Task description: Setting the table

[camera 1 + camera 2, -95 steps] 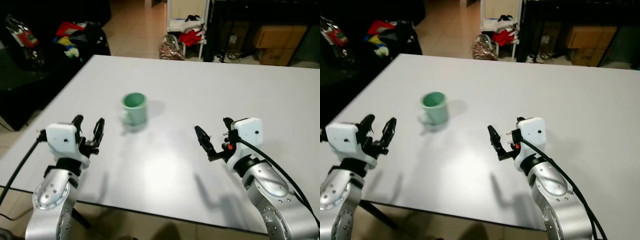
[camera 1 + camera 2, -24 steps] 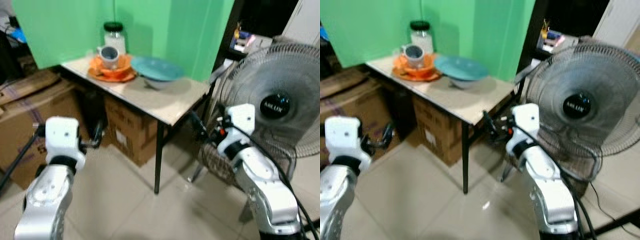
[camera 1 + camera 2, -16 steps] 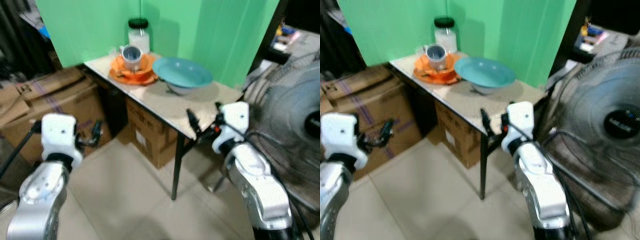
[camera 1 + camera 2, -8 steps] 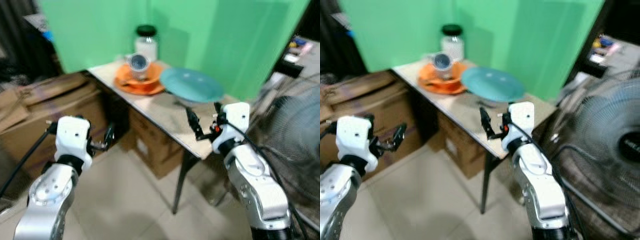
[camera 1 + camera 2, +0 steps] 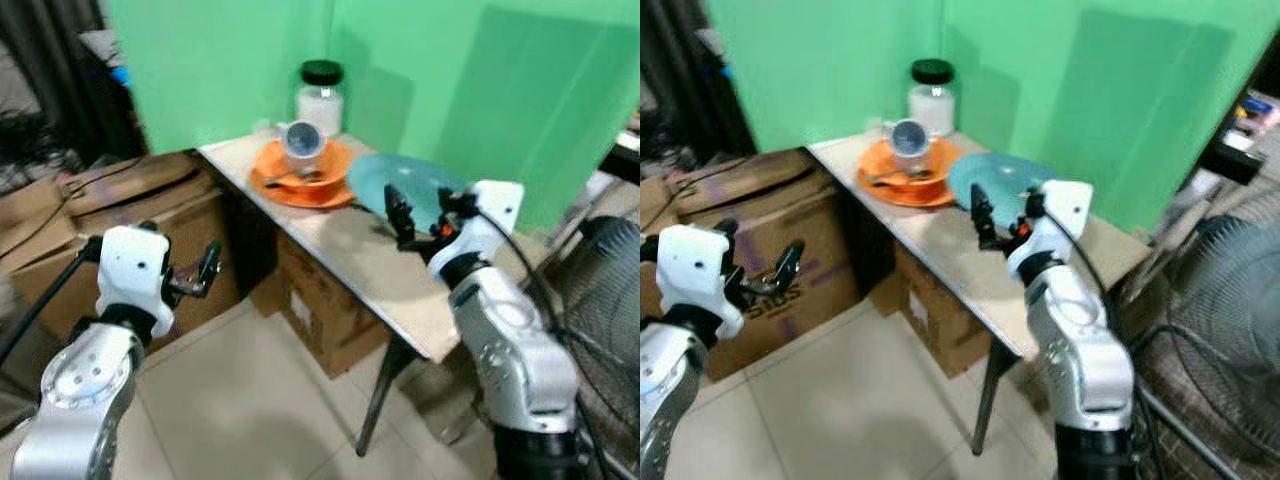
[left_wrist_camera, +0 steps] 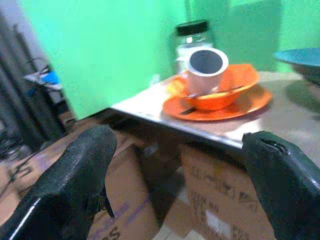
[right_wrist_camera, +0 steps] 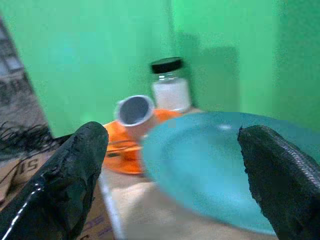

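Note:
A small side table [image 5: 370, 265] stands against a green wall. On it an orange plate [image 5: 300, 180] carries a white mug [image 5: 301, 140] lying tipped, with a black-lidded jar [image 5: 320, 95] behind. A teal plate [image 7: 215, 155] rests on something beside them. My right gripper [image 5: 397, 215] hangs open over the table, just short of the teal plate's near rim. My left gripper [image 5: 205, 272] is open and empty, held higher than the tabletop, well left of the table. In the left wrist view the mug [image 6: 206, 64] and orange plate [image 6: 220, 97] lie ahead between the fingers [image 6: 75, 185].
Cardboard boxes [image 5: 120, 215] sit on the floor left of the table, and another box [image 5: 330, 310] under it. A standing fan [image 5: 600, 290] is close on the right. Tiled floor [image 5: 250, 410] lies in front of me.
The view has swung from a white table with a green mug to this side table and drawn closer. My right gripper has risen over the tabletop toward the teal plate.

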